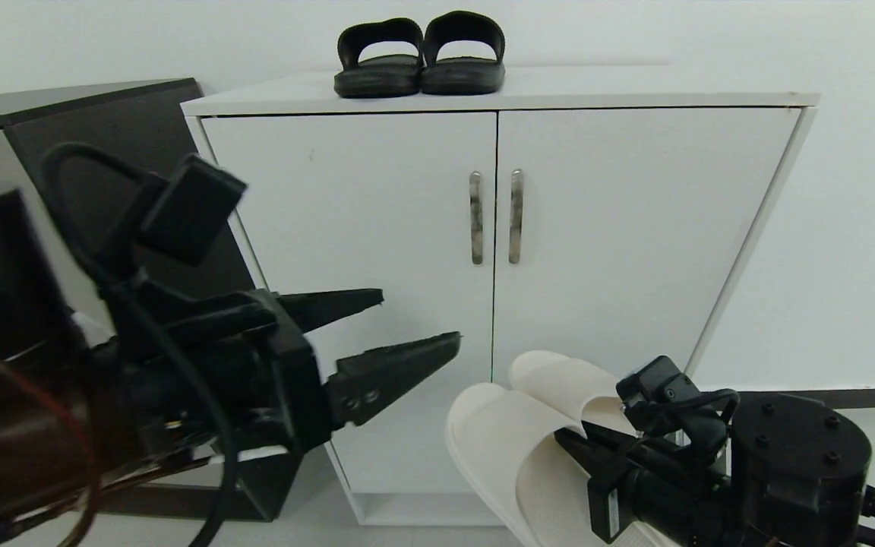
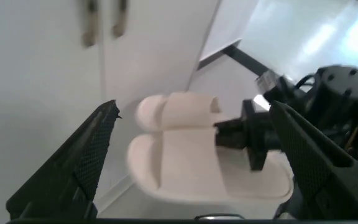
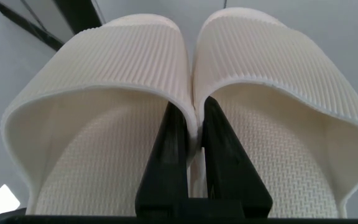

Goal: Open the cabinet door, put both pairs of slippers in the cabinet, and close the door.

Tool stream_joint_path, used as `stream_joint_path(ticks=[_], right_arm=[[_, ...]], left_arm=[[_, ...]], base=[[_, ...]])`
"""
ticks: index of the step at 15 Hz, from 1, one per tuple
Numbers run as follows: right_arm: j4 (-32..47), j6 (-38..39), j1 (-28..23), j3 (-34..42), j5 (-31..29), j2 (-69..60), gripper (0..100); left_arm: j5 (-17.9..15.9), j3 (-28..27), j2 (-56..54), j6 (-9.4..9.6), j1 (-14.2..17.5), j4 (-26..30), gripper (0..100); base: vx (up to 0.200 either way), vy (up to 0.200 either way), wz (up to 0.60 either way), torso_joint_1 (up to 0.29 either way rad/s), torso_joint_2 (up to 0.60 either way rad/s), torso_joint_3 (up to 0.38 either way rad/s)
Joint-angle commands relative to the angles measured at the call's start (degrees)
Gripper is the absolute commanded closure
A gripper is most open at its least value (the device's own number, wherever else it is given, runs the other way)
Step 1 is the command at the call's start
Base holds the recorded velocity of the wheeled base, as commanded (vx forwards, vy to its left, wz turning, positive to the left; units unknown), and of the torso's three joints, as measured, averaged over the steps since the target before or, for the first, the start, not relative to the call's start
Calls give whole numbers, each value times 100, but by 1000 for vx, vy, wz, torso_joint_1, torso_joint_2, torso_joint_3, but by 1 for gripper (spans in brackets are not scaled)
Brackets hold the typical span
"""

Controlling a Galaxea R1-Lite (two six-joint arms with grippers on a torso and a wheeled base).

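Filling the lower left of the head view, the left gripper [image 1: 418,319] hangs in front of the cabinet's left door with its two dark fingers spread wide and nothing between them. Its own wrist view shows the same wide gap [image 2: 194,109], with the white slippers [image 2: 185,162] beyond it.

At the lower right of the head view, the right gripper [image 1: 570,441] holds the white slippers [image 1: 513,425] as a pair, toes pointing up and towards the cabinet [image 1: 377,228]. In the right wrist view its fingers [image 3: 173,155] are closed narrowly on the two touching inner edges of the slippers [image 3: 104,81], one finger inside each strap.

Both white doors are shut, and the two metal handles [image 1: 476,216] stand upright side by side at the centre seam. On the cabinet top, at the upper centre of the frame, the black slippers [image 1: 418,57] sit side by side and touching. A dark unit [image 1: 103,114] stands against the cabinet's left side.
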Motion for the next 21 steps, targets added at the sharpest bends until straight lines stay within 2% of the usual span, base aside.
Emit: stream_joint_path(ticks=[1, 4, 8, 10, 11, 13, 16, 21], right_arm=[[1, -9, 16, 24, 6, 53, 100], [1, -9, 34, 41, 14, 141, 100], [1, -9, 95, 147, 14, 79, 100], [1, -18, 130, 147, 6, 79, 100], [1, -18, 139, 147, 6, 71, 100], [1, -18, 139, 147, 6, 79, 100], [1, -18, 139, 147, 6, 106, 100], [1, -18, 139, 147, 23, 132, 100]], left_arm=[[23, -851, 1107, 13, -368, -23, 0], [-592, -1598, 1687, -57, -377, -6, 0], [-856, -2521, 2364, -734, -368, 12, 0], [-1383, -2653, 2347, -945, -342, 56, 0], [-1295, -2750, 2364, -936, -342, 100, 0], [-900, -2882, 2373, -909, -324, 170, 0], [-557, -3040, 2382, -716, -183, 346, 0], [-153, -3215, 2610, -567, -78, 319, 0]], base=[[0, 0, 0, 0, 0, 0], [0, 0, 0, 0, 0, 0], [0, 0, 0, 0, 0, 0], [0, 0, 0, 0, 0, 0], [0, 0, 0, 0, 0, 0], [0, 0, 0, 0, 0, 0], [0, 0, 0, 0, 0, 0], [0, 0, 0, 0, 0, 0]])
